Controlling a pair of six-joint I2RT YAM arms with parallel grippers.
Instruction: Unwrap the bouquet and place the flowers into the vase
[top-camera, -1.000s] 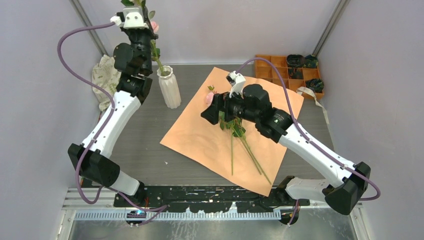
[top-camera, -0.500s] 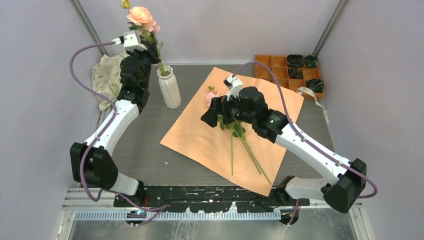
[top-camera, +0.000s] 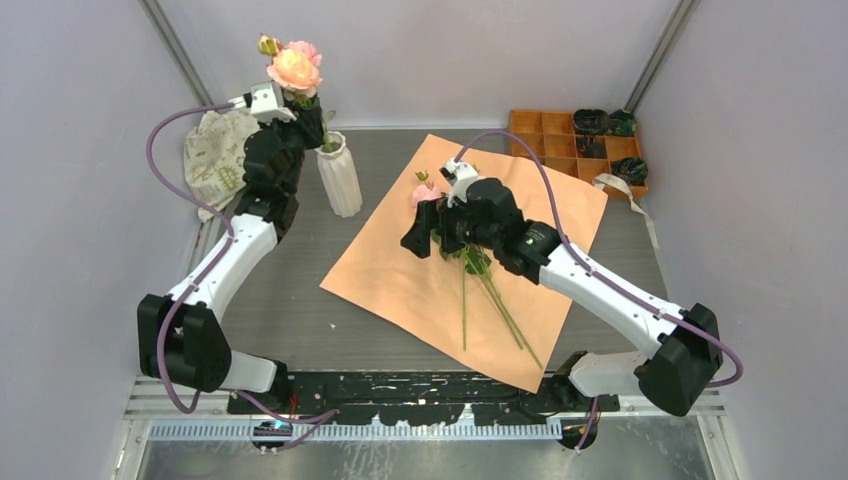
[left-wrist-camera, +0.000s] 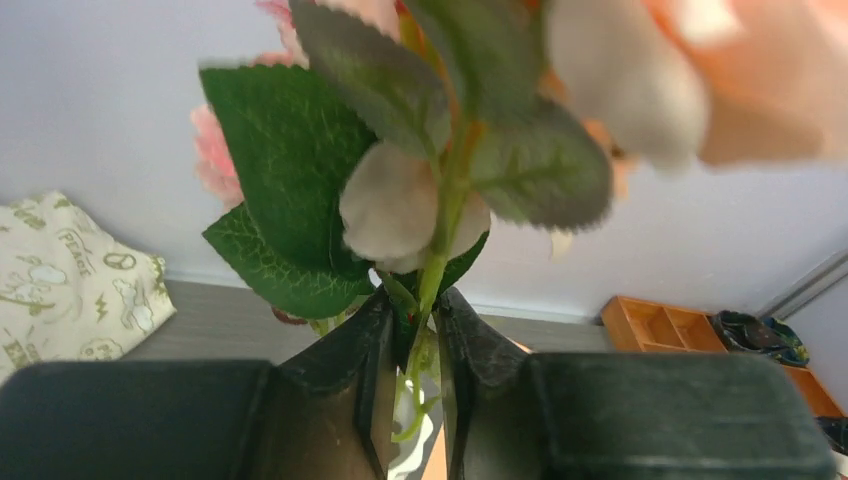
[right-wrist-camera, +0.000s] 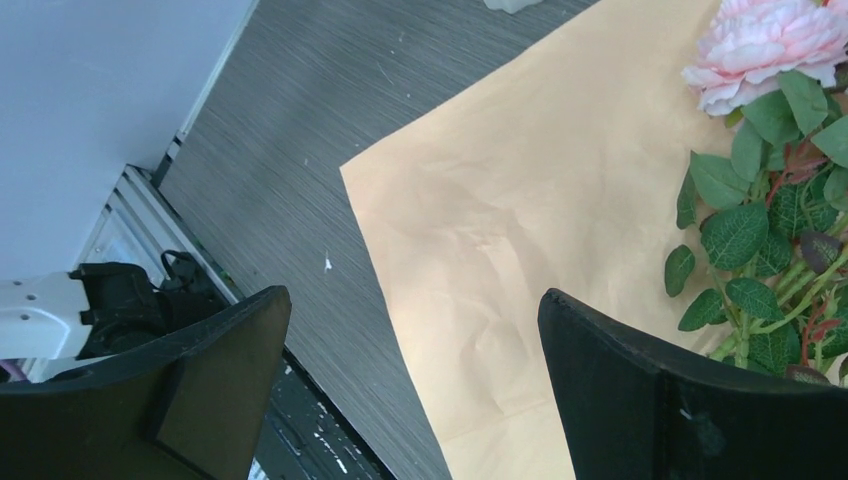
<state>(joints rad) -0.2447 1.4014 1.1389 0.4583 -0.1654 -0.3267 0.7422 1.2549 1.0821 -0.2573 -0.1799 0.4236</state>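
Stems of the flowers (left-wrist-camera: 440, 170) sit in barely parted left pincer (left-wrist-camera: 410, 305), grip unclear; right pincer (right-wrist-camera: 415, 300) gapes wide.

A cream cloth bag (top-camera: 212, 155) printed with small green doodles lies crumpled at the upper left of the overhead view, on the far-left corner of the grey wood-grain bench (top-camera: 290, 300). At the upper right sits an orange compartment tray (top-camera: 545, 135), with dark objects (top-camera: 591, 121) in several of its right-hand cells.
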